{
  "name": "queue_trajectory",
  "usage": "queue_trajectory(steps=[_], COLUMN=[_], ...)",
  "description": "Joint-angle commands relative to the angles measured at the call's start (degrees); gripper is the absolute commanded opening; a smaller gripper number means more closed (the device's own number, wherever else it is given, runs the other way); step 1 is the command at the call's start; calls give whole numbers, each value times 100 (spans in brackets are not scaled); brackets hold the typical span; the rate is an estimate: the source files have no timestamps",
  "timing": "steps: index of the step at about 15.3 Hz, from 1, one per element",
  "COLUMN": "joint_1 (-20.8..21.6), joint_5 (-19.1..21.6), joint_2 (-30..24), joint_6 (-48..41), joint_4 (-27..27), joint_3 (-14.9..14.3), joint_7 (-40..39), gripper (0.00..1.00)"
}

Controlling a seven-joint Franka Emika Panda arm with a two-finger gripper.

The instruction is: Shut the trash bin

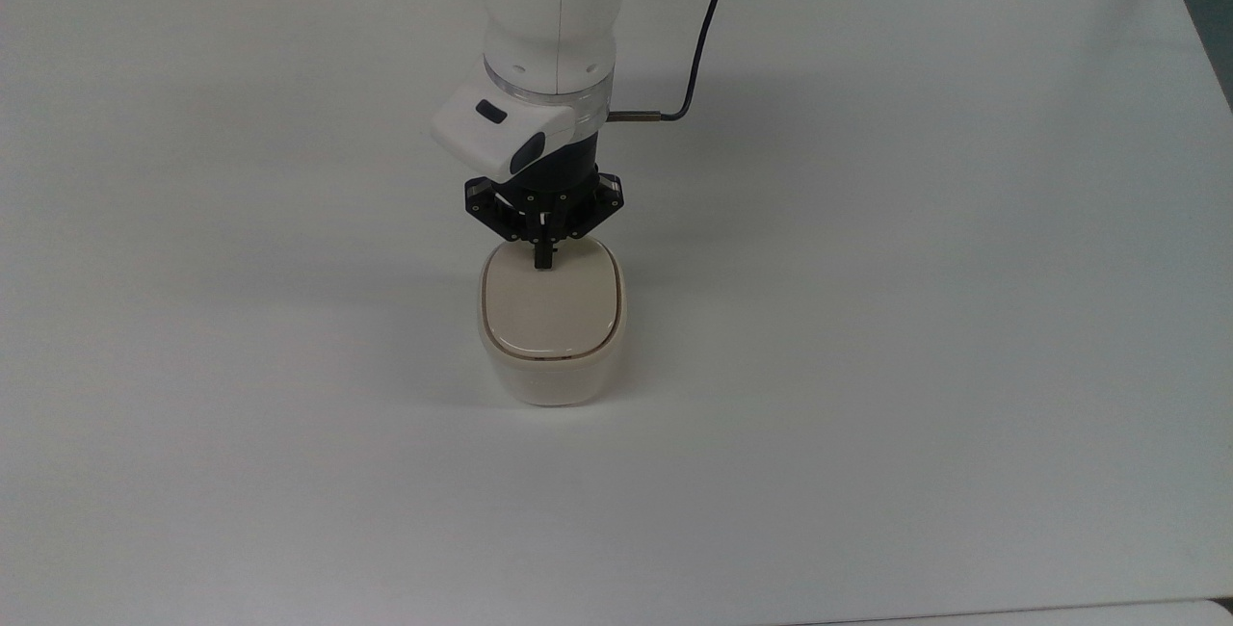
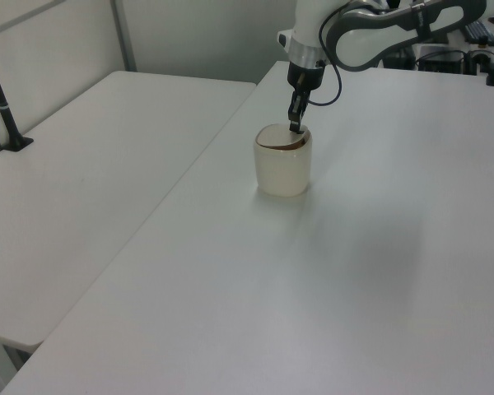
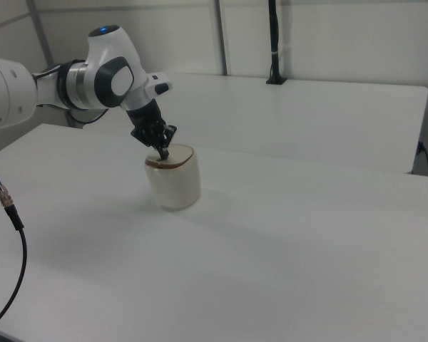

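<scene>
The pincer (image 1: 543, 260) is covering the far edge of the trash bin's (image 1: 552, 371) lid (image 1: 549, 310) in the top view, so any button there is staying out of sight. The arm (image 1: 549, 19) is running off the top edge of the top view. The bin's inside is lying hidden under the lid.

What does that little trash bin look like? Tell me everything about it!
The trash bin is a small cream-white tub with rounded corners that looks like smooth plastic. It stands upright on the white table. Its beige lid lies almost flat in the rim, with a thin dark line around its edge; in the left view a dark gap shows under it, so it is not quite shut. The robot's black gripper, fingers together, presses its tip on the lid's far edge in the top view. Nothing else touches it.
</scene>
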Motion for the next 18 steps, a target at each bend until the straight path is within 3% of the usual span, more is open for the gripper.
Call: queue_trajectory(steps=[1,11,14,18], joint_1=[27,27,27,0], joint_5=[-86,-69,-34,-25], joint_2=[-2,122,-220,-800], joint_6=[-91,-91,-301,-1275], joint_4=[-85,-33,-15,38], joint_3=[-24,-24,-24,-33], joint_7=[66,74,118,154], gripper=[2,2,3,6])
